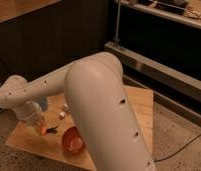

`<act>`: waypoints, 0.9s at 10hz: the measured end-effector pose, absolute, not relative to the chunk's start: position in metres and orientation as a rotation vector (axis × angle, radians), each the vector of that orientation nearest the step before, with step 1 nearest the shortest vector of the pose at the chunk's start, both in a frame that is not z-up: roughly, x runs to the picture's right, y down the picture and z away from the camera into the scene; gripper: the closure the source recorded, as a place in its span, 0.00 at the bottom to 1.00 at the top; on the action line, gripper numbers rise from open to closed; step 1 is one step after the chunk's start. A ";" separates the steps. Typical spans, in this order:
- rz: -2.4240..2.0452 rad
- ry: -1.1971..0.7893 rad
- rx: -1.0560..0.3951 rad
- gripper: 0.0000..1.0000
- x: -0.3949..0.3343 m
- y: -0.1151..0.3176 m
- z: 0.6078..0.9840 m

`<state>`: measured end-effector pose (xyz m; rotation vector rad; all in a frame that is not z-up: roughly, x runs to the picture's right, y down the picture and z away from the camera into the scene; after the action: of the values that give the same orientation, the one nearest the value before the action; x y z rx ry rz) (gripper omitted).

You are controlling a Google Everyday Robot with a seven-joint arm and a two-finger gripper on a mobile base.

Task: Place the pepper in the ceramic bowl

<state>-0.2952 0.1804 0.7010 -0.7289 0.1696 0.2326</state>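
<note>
The pepper (pixel 41 131) is seen near the table's left edge as an orange patch with a dark stem end pointing towards 3 o'clock. It is pinched at the tip of the gripper (pixel 38 124), which hangs directly above it with the jaws clenched on the orange body. Whether the pepper rests on the wood or is lifted clear of it cannot be told.

At about 4 o'clock from the pepper, close by but apart, the ceramic bowl (pixel 68 134) is found, and something pale is seen inside it. The bowl's right side is covered by the white arm (pixel 99 110), which fills the middle of the view and blocks much of the wooden table (pixel 141 107).

At 12 o'clock from the pepper a light-blue cup (pixel 42 103) is partly hidden behind the wrist. At about 1 o'clock a small white object (pixel 62 115) lies on the table, and what it is cannot be made out.

Beyond the table, at 1 to 2 o'clock, a metal rail (pixel 159 75) is seen before a dark wall — and speckled floor (pixel 179 135) lies to the right.
</note>
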 end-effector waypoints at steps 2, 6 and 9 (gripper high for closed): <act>0.259 0.175 -0.718 1.00 -0.285 0.180 0.697; 0.326 0.192 -0.679 1.00 -0.254 0.175 0.686; 0.360 0.212 -0.667 1.00 -0.234 0.179 0.677</act>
<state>-0.2345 0.1794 0.6766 -0.6672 0.2115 0.3597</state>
